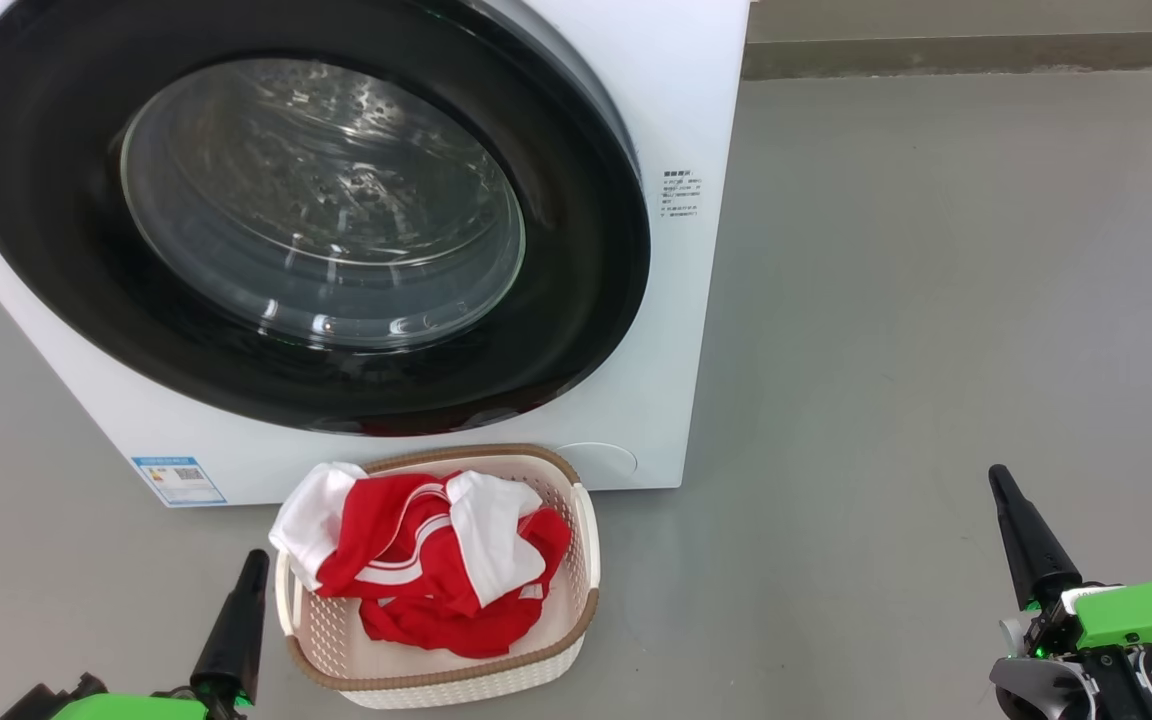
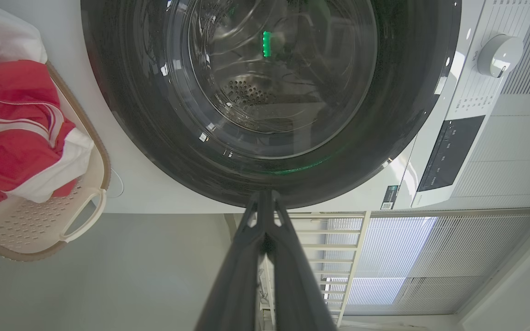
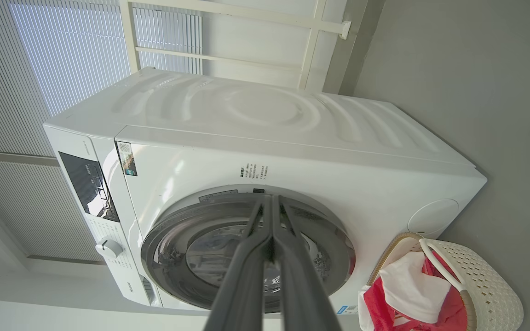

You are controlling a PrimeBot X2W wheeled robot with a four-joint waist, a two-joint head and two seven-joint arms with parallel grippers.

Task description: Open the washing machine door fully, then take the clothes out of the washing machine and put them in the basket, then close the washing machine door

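Washing machine door (image 1: 321,200) sits flush on the boxy white washing machine (image 1: 701,120): glossy black rim, bulging clear glass. Left gripper (image 1: 256,560) lower left, fingers pressed together, holding nothing, just beside the basket (image 1: 336,635), perforated cream plastic with a brown woven rim. Clothes (image 1: 416,570) inside it, crumpled red-and-white fabric. Right gripper (image 1: 998,480) far right, jaws fully closed, empty, well apart from the basket

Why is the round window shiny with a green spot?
Head view: the washing machine door glass carries white glare streaks. Left wrist view: the green spot is a reflection in the glass, probably of a robot light. Right wrist view: the glass looks pale grey with reflections.
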